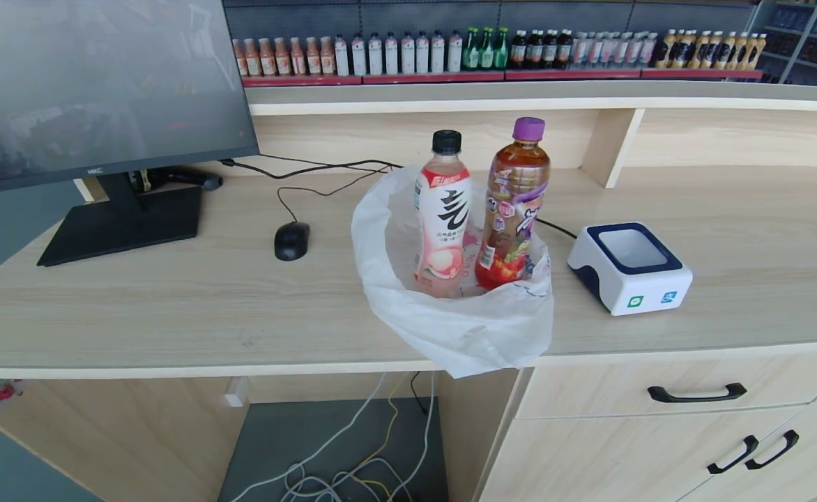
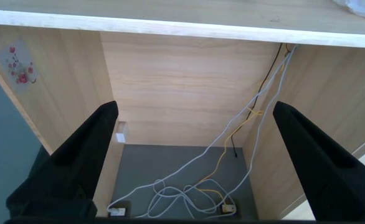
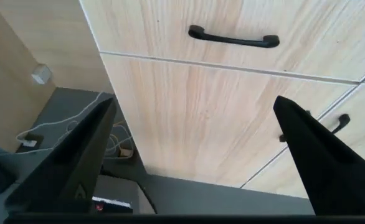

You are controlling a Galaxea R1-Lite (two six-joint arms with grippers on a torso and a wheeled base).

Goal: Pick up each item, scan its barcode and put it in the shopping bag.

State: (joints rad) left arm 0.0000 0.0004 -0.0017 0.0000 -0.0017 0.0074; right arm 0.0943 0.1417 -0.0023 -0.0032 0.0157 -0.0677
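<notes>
In the head view, your shopping bag (image 1: 464, 328) sits at the middle of the counter (image 1: 171, 300), near the front edge, with its lower fold hanging over that edge. Two bottles stand upright inside it, touching side by side: the pink bottle (image 1: 443, 223) with a black cap on the left, the brown bottle (image 1: 513, 209) with a purple cap on the right. Just right of the bag sits the scanner (image 1: 631, 279), window facing up, with a dark cable running from behind the bag towards it. To the left of the bag you have a mouse (image 1: 291, 240), and farther left a monitor (image 1: 95, 84) on its stand. A shelf of drinks (image 1: 492, 50) runs along the far wall.

In the left wrist view, the left gripper (image 2: 195, 106) hangs above counter height with its jaws wide apart. It faces the open bay under the counter, where loose cables (image 2: 189, 186) lie on the floor. A flower sticker (image 2: 19, 65) marks the side panel.

In the right wrist view, the right gripper (image 3: 195, 99) is also spread open and empty. It faces a wooden drawer front with a black handle (image 3: 232, 38).
</notes>
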